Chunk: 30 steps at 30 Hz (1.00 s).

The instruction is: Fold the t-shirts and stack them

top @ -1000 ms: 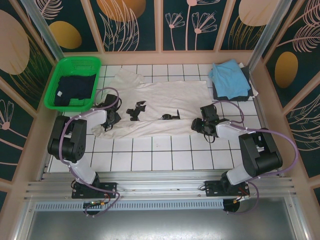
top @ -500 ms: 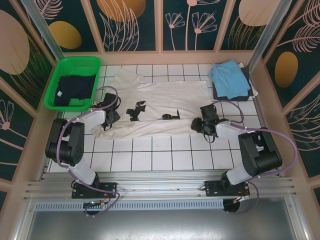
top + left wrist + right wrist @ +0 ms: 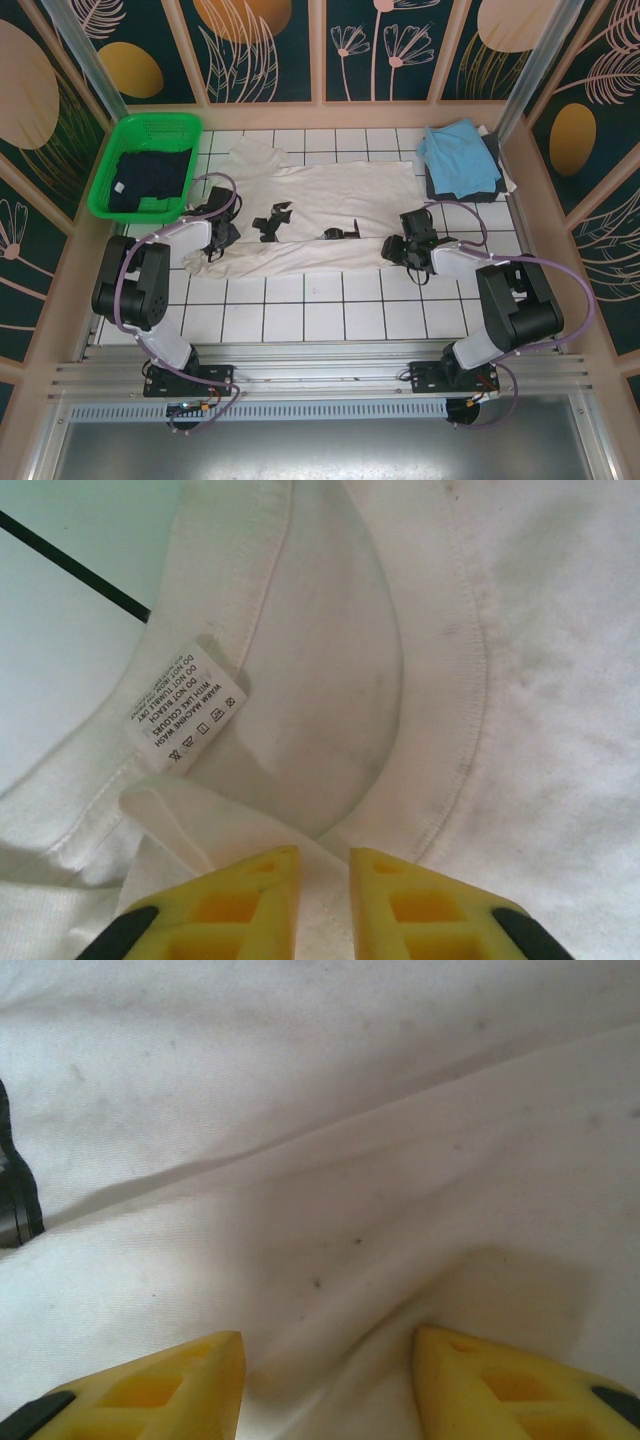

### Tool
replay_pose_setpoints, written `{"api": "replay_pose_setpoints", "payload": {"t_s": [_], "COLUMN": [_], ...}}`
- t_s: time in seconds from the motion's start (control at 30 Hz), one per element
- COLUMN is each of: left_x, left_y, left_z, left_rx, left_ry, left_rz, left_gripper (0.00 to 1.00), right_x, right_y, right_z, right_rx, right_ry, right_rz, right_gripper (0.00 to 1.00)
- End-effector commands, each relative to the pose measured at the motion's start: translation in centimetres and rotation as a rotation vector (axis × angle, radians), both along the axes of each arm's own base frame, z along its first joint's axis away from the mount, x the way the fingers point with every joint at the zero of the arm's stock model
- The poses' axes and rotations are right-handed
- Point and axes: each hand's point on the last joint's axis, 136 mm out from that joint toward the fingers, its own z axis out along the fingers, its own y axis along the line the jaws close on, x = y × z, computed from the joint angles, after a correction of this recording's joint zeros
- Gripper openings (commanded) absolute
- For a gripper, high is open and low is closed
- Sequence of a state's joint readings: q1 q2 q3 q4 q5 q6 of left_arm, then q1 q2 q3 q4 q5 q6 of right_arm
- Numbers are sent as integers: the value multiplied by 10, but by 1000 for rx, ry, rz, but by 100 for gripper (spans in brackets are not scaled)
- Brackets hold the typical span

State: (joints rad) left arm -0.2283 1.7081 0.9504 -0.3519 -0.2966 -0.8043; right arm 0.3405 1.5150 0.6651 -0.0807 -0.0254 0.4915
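The large cream-white t-shirt [image 3: 330, 200] lies spread across the middle of the tiled table, collar end to the left. My left gripper [image 3: 222, 238] sits at that collar. In the left wrist view the collar and care label [image 3: 185, 705] show, and the gripper [image 3: 325, 870] is part open over a fold of the cream-white cloth. My right gripper [image 3: 393, 250] is at the shirt's near right part, open, its yellow fingers [image 3: 160, 1390] pressed onto puckered cloth [image 3: 330, 1260]. A light blue shirt [image 3: 455, 155] lies on a dark grey one [image 3: 488, 186] at the back right. The dark navy shirt [image 3: 148, 182] lies in the basket.
The green mesh basket [image 3: 150, 122] stands at the back left. Black marks [image 3: 270, 222] show on the cream-white shirt's middle. Wooden walls close in the table at the back and sides. Bare white tiles [image 3: 320, 310] lie between the shirt and the arm bases.
The left arm's elbow has shifted slightly to the left. Both grippers and the shirt stay where they were.
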Motion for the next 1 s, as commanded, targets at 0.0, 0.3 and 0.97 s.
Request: {"api": "replay_pose_setpoints", "payload": {"t_s": [0.0,0.3,0.97], "left_x": [0,0,-31], "left_y": [-4,-88,-111], "left_z": [-2,70,4], "left_rx": [-10,-35,-108], "left_ry": [23,-177,39], "left_rz": [-20,-459,-454], "left_gripper": [19,43,45], "right_x": [-13,-7,-5], "right_y": [-1,-6,-6], "right_z": [-11,4,6], "right_rx": [-20,-34,-28], "right_ry": [51,19,13], "right_rz": [17,5,11], "right_gripper": [49,49,49]}}
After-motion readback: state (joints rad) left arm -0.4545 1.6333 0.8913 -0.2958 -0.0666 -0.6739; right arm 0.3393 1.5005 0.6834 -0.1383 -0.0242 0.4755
